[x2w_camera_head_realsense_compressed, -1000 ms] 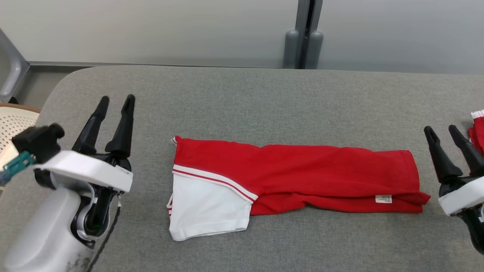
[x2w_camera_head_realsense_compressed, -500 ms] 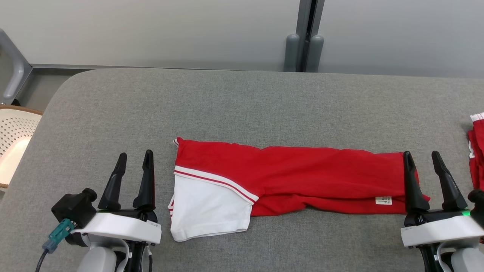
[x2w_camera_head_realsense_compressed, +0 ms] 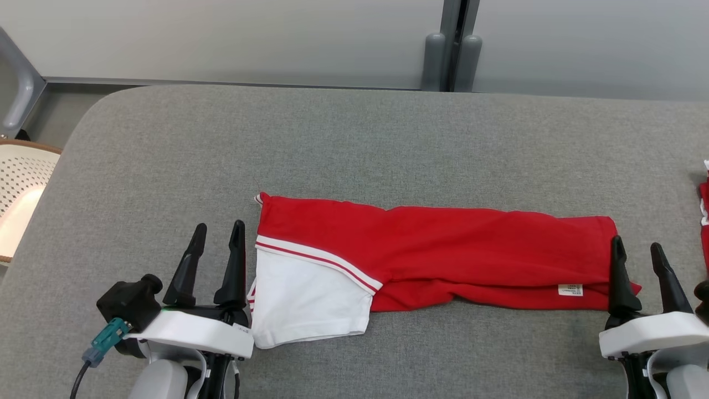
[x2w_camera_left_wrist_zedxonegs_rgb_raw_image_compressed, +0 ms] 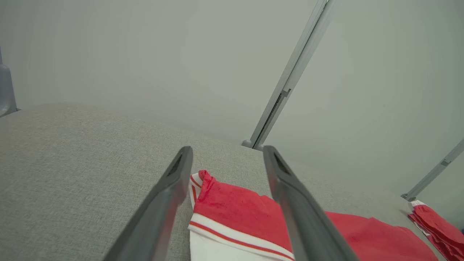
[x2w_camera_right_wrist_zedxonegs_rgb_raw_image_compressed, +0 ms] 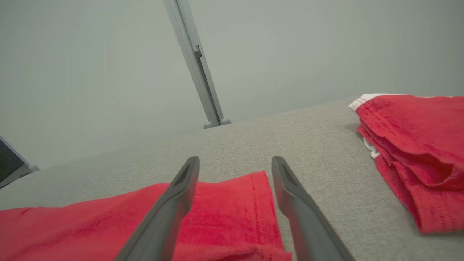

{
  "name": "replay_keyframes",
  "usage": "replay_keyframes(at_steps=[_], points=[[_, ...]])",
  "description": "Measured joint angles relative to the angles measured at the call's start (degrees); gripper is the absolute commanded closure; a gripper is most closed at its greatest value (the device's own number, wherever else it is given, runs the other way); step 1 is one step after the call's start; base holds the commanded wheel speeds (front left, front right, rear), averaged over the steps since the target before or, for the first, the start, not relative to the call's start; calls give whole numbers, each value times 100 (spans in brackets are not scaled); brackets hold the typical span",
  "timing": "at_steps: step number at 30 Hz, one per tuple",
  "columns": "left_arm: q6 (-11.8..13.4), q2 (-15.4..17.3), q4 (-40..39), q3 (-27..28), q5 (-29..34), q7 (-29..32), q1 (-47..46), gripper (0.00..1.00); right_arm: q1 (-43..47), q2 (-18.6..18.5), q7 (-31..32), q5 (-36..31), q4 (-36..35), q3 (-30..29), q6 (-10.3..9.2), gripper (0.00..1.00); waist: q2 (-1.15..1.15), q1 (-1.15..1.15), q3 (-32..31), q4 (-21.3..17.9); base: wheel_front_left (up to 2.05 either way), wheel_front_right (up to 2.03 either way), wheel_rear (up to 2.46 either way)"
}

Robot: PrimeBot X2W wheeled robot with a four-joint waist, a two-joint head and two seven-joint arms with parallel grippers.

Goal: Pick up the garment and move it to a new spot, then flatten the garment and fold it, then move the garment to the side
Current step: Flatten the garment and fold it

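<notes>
Your left fingers [x2w_camera_head_realsense_compressed: 234, 266] stand apart with nothing between them, pointing away from you across the table [x2w_camera_head_realsense_compressed: 354, 144]. They sit just beside the left end of the garment [x2w_camera_head_realsense_compressed: 443, 249], and the inner finger lines up with the edge of the white sleeve [x2w_camera_head_realsense_compressed: 310, 302]. It does not touch the cloth. In the left wrist view, the garment's far left corner shows in the gap between the two fingers.

Your right fingers [x2w_camera_head_realsense_compressed: 620, 277] are apart as well and grip nothing. The inner one lies over the garment's right hem and the outer one over bare table, so the pair straddles that edge. Both forearms come in low from the near edge, roughly parallel, one at each end of the garment.

The garment lies as a long folded strip across the middle of the table. It is red, with the white sleeve and its red-and-white trim at the left end and a small white label [x2w_camera_head_realsense_compressed: 570, 289] near the right.

Beyond it you have a broad stretch of bare grey table up to the far edge, where a wall [x2w_camera_head_realsense_compressed: 221, 39] and a grey post [x2w_camera_head_realsense_compressed: 451, 55] stand. A band of bare table also runs along the near side. To the right, a strip of bare table separates the hem from another red folded pile [x2w_camera_head_realsense_compressed: 704, 216] at the table's right side. On the left, the table rounds off at its corner, with a pale basket [x2w_camera_head_realsense_compressed: 22, 183] off that edge.
</notes>
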Motion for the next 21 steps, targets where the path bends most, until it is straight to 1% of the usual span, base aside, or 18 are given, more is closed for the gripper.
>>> replay_keyframes(at_steps=[6, 10, 15, 20, 21], points=[[0, -10, 71, -126, -130, 0, -114, 0, -409, 167, 374, -20, 936, -491, 0, 0, 0, 0, 167, 70, 0, 0, 0], [0, -9, 78, -151, -170, 0, -209, 0, -603, 280, 615, -145, 1365, -579, 0, 0, 0, 0, 235, 144, 0, 0, 0], [0, -8, 98, -153, -175, 0, -251, 0, -735, 333, 775, -258, 1749, -702, 0, 0, 0, 0, 262, 188, 0, 0, 0], [0, -7, 102, -144, -175, 0, -252, 0, -842, 374, 853, -303, 1939, -724, 0, 0, 0, 0, 260, 188, 0, 0, 0], [0, -8, 103, -145, -175, 0, -252, 0, -861, 378, 888, -301, 1962, -713, 0, 53, 0, 0, 259, 186, 0, 0, 0]])
